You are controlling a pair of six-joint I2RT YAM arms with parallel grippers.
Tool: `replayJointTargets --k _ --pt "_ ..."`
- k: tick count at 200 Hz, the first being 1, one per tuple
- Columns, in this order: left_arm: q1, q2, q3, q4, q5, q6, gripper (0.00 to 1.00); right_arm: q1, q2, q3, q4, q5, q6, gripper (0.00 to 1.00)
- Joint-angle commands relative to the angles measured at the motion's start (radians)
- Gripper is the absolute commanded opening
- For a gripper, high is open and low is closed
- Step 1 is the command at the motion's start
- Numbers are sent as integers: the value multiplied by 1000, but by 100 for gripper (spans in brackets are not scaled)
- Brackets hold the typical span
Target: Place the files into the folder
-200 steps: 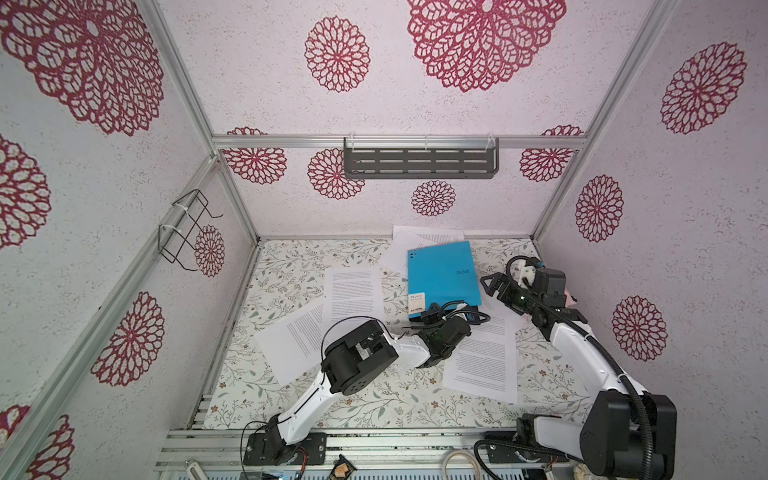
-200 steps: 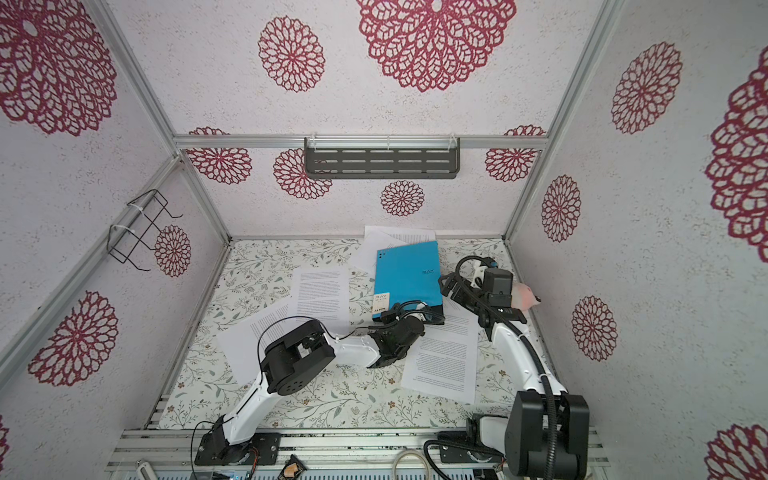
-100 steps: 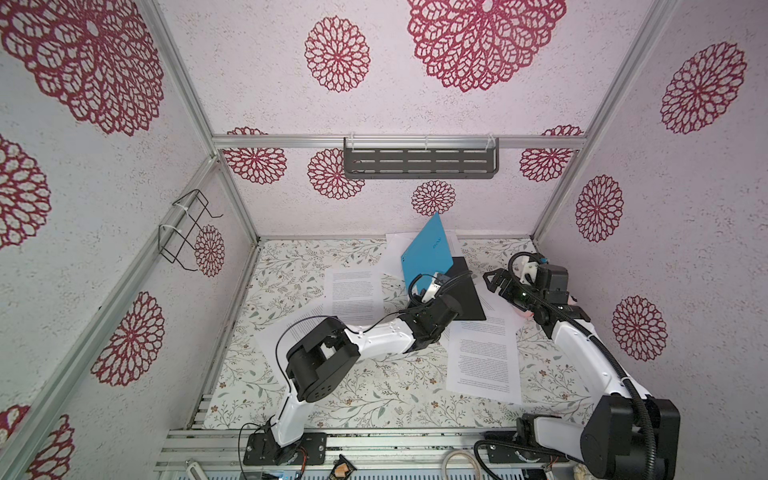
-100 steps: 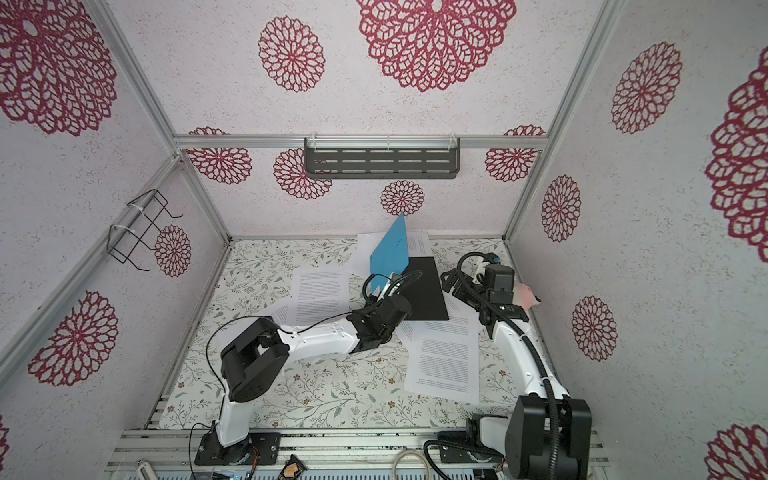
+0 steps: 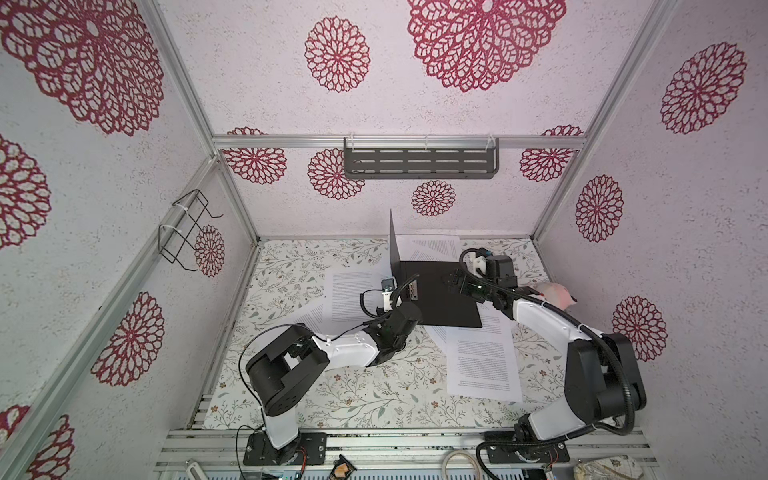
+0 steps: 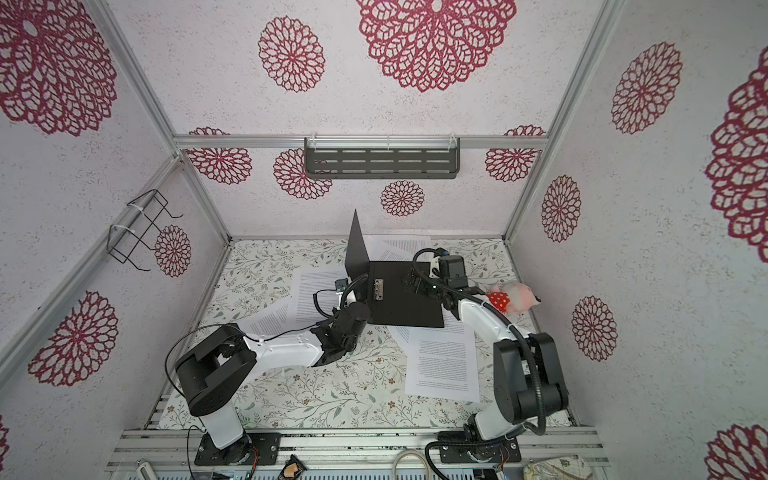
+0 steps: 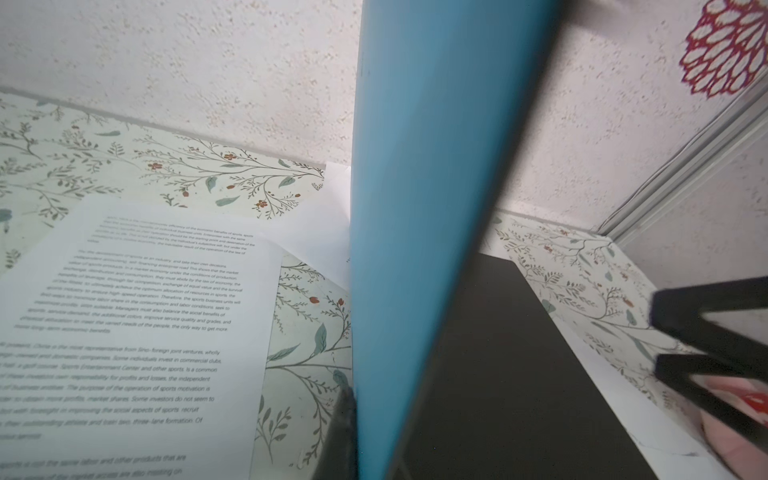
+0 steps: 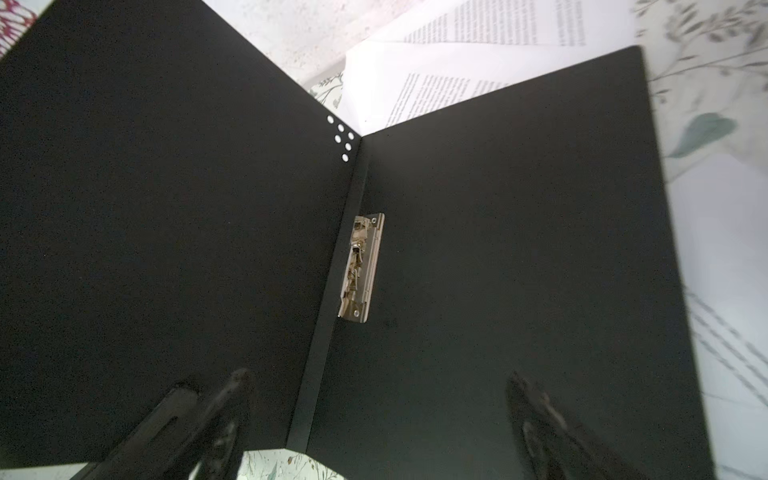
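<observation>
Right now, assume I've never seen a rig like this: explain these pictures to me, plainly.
Two robot arms, each ending in a two-finger gripper, stand at the near edge of a flowered table. Both top views look down from two separate cameras overhead. The other two pictures come from cameras on the arms' wrists. Loose on the table lie printed paper sheets, and a pink soft toy sits near the right wall. The folder lies open, black inside up, with a metal clip at its spine. The left gripper is shut on its blue cover, holding it upright. The right gripper is open over the black inside, holding nothing.
</observation>
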State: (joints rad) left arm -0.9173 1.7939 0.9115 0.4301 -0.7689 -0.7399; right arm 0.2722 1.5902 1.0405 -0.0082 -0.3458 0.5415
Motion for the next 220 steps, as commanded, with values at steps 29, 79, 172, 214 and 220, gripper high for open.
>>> replayJointTargets --k 29,79,172,214,220 --pt "6 -2 -168 187 47 -199 4 77 154 133 38 -10 3 93" --pt "63 -10 -274 313 74 -306 0 124 268 232 -7 -4 -15 92" --pt "107 -134 -355 258 -90 -271 0 183 372 323 -68 21 -40 91" --pt "106 -51 -369 344 -44 -278 23 203 405 335 -68 20 -39 90" --pt "106 -47 -377 369 -39 -272 36 206 407 335 -69 19 -38 90"
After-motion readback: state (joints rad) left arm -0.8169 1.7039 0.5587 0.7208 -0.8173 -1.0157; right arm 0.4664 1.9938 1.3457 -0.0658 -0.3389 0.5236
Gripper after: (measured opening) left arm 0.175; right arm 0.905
